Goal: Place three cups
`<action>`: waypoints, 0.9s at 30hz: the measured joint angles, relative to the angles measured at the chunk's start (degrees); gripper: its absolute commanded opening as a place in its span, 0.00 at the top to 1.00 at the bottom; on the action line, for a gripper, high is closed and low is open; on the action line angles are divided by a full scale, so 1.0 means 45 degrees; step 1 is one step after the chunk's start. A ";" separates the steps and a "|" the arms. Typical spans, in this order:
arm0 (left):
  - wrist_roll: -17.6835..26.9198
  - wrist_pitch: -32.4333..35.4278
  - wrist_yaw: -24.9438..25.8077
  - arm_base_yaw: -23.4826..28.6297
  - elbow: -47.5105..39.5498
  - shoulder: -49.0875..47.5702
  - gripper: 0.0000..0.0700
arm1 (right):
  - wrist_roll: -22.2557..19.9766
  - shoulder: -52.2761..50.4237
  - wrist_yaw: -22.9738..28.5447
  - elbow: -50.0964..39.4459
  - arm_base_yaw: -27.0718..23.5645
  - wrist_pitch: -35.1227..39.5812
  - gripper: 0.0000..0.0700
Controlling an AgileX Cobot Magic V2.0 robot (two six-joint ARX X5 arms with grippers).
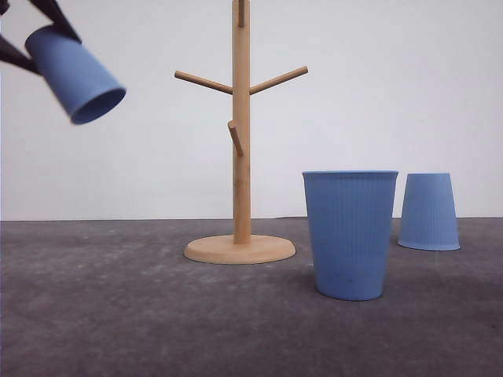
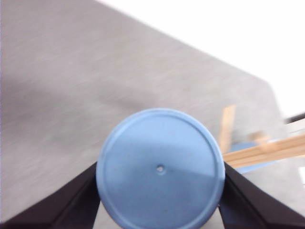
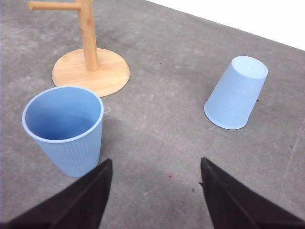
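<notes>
Three cups are in play. One cup [image 1: 75,75] is clamped near its base in the left pincer [image 1: 31,39], carried high at the left of the front view, well above the worktop [image 1: 118,314]. Its long axis is tilted, mouth pointing down and toward the wooden rack [image 1: 241,133], which stands to the pincer's right. In the left wrist view the flat base [image 2: 160,168] is seen gripped between the two dark fingers [image 2: 71,200], with the rack's pegs blurred beyond it.

An upright cup [image 1: 350,234] stands on the worktop just right of the rack's round foot [image 1: 240,249]; an inverted cup [image 1: 429,210] rests farther back and to the right. Both are seen in the right wrist view, where the right pincer [image 3: 155,191] is held apart and empty, the upright cup [image 3: 64,129] lying nearer to it.

The coming move is judged to turn on lining the held cup's mouth with the upward-slanting left peg [image 1: 203,82].
</notes>
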 measured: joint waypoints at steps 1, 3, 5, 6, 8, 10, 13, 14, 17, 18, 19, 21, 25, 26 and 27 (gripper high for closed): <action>-0.0197 0.0184 0.0033 -0.0056 0.0002 -0.0001 0.55 | 0.0000 0.0000 0.0000 0.0000 0.0000 0.0000 0.47; -0.0581 0.0620 0.0033 -0.0204 0.0002 -0.0001 0.55 | 0.0000 0.0000 0.0000 0.0000 0.0000 0.0000 0.47; -0.0873 0.1150 0.0048 -0.0377 0.0002 -0.0001 0.55 | 0.0000 0.0000 0.0000 0.0000 0.0000 0.0004 0.47; -0.1016 0.1450 0.0068 -0.0452 0.0002 0.0000 0.55 | 0.0000 0.0000 0.0000 0.0000 0.0000 0.0001 0.47; -0.1323 0.2000 0.0107 -0.0553 0.0002 0.0004 0.55 | 0.0005 0.0000 0.0000 0.0000 0.0000 0.0001 0.47; -0.1625 0.2524 0.0206 -0.0644 0.0002 0.0010 0.55 | 0.0005 0.0000 0.0000 0.0000 0.0000 0.0014 0.47; -0.1909 0.2914 0.0282 -0.0867 0.0002 0.0051 0.55 | 0.0005 0.0000 0.0000 0.0000 0.0000 0.0083 0.47; -0.1952 0.2926 0.0289 -0.0980 0.0002 0.0083 0.55 | 0.0006 0.0000 0.0000 0.0000 0.0000 0.0097 0.47; -0.2007 0.3014 0.0364 -0.1332 0.0002 0.0267 0.55 | 0.0016 0.0000 0.0000 0.0000 0.0000 0.0097 0.47; -0.2014 0.3089 0.0407 -0.1442 0.0002 0.0356 0.55 | 0.0021 0.0000 0.0000 0.0000 0.0000 0.0097 0.47; -0.2031 0.3149 0.0424 -0.1540 0.0002 0.0450 0.55 | 0.0024 0.0000 0.0000 0.0000 0.0000 0.0097 0.47; -0.2091 0.3288 0.0461 -0.1734 0.0002 0.0671 0.55 | 0.0024 0.0000 0.0000 0.0000 0.0000 0.0097 0.47; -0.2108 0.3420 0.0465 -0.2113 0.0002 0.1125 0.55 | 0.0024 0.0000 0.0000 0.0000 0.0000 0.0097 0.47; -0.2108 0.3474 0.0465 -0.2214 0.0002 0.1242 0.55 | 0.0024 0.0000 0.0000 0.0000 0.0000 0.0097 0.47; -0.2108 0.3592 0.0465 -0.2312 0.0002 0.1360 0.55 | 0.0024 0.0000 0.0000 0.0000 0.0000 0.0097 0.47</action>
